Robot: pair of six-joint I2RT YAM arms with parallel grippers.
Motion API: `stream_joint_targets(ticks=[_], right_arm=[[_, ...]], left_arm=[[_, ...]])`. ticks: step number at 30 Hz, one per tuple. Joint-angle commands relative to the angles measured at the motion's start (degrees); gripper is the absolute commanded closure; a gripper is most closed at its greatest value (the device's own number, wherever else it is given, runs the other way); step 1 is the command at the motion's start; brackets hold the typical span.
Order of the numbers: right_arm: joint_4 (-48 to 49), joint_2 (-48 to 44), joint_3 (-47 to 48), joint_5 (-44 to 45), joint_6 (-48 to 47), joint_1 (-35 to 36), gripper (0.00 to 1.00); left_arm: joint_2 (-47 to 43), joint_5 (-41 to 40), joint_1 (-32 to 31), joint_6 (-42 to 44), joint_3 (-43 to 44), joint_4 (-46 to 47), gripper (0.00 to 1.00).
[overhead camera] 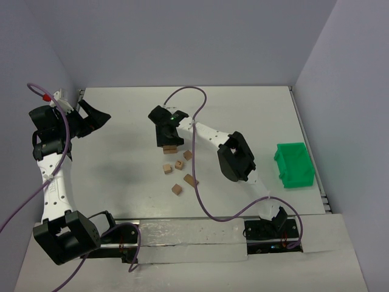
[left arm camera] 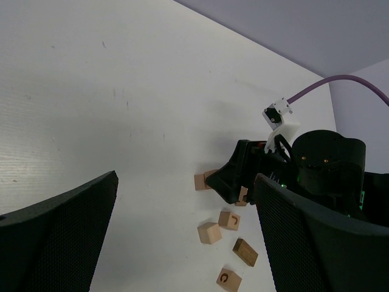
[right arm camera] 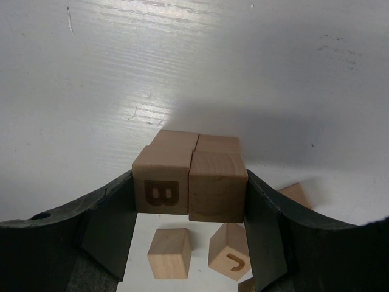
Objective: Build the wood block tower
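Note:
My right gripper [overhead camera: 167, 135] is shut on two light-brown wooden blocks [right arm camera: 189, 182] held side by side: a block marked B [right arm camera: 161, 187] and a plain block [right arm camera: 217, 185]. Its fingers [right arm camera: 262, 219] press on both outer sides. Two more blocks [right arm camera: 196, 141] lie directly beneath the held pair, and whether they touch is unclear. From above the group shows as a brown patch [overhead camera: 169, 148] under the gripper. Several loose blocks [overhead camera: 179, 164] lie just in front of it; they also show in the left wrist view [left arm camera: 209, 233]. My left gripper [overhead camera: 97, 118] is open and empty, raised at the far left.
A green plastic bin [overhead camera: 295, 164] stands at the right side of the white table [overhead camera: 121, 164]. The right arm's purple cable [overhead camera: 197, 182] loops across the table beside the loose blocks. Grey walls close in the table on the left, back and right.

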Motion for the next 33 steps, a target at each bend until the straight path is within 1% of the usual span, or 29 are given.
stream_joint_targets(ticks=[1,8,13,14,18,23,27,33], right_arm=[[1.8,0.8,1.3,2.0,0.5,0.4,0.45],[1.5,1.0,1.2,2.1,1.2,0.4,0.43],[1.6,1.0,1.2,1.8,1.2,0.4,0.31],[1.6,1.0,1.0,1.7,1.2,0.5,0.26],[1.6,1.0,0.8,1.3,1.2,0.4,0.14],[1.6,0.9,0.4,1.1,1.0,0.6,0.11],[1.5,0.9,0.4,0.8,1.2,0.7,0.01],[1.4,-0.5,-0.1,-1.9,0.6,1.1,0.00]], left_arm=[[0.0,1.2,0.5,-0.6,0.3,2.8,0.01],[0.1,1.2,0.4,-0.6,0.3,2.8,0.01],[0.0,1.2,0.5,-0.6,0.3,2.8,0.01],[0.0,1.2,0.5,-0.6,0.2,2.7,0.01],[0.0,1.4,0.5,-0.7,0.3,2.9,0.01],[0.1,1.6,0.4,-0.7,0.2,3.0,0.01],[0.0,1.6,0.4,-0.7,0.1,2.9,0.01],[-0.2,2.5,0.5,0.6,0.5,2.3,0.01]])
